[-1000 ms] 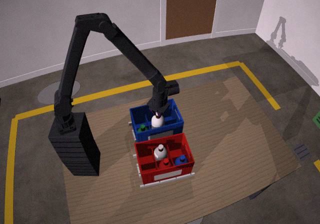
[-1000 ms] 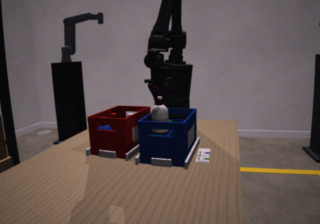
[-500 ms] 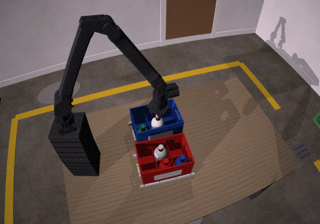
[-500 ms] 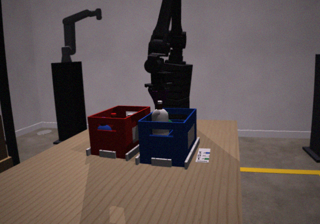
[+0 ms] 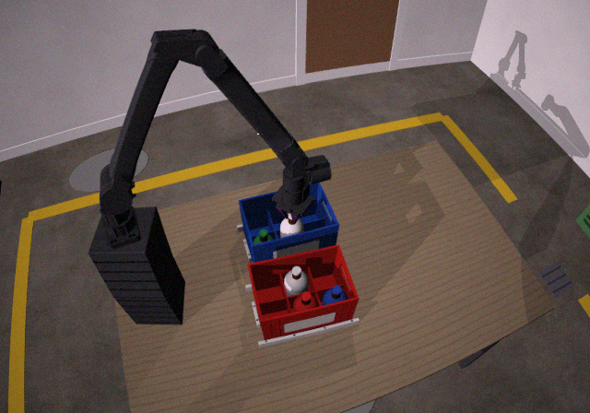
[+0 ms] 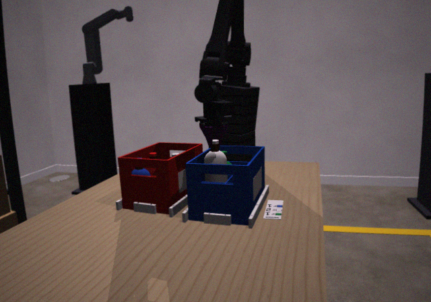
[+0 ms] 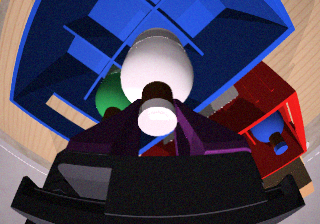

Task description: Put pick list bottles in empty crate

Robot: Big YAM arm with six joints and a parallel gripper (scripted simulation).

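My gripper is shut on the neck of a white bottle. The bottle hangs upright, its body partly inside a compartment of the blue crate. A green bottle stands in the compartment next to it. The red crate beside it holds a white bottle, a red bottle and a blue bottle. The pick list lies on the table by the blue crate; its lines are too small to read.
Grey stop blocks sit around both crates. My arm's black pedestal stands at the table's left end. Another arm on a black pedestal stands off the table at the back left in the exterior view. The table edge runs close to the pick list.
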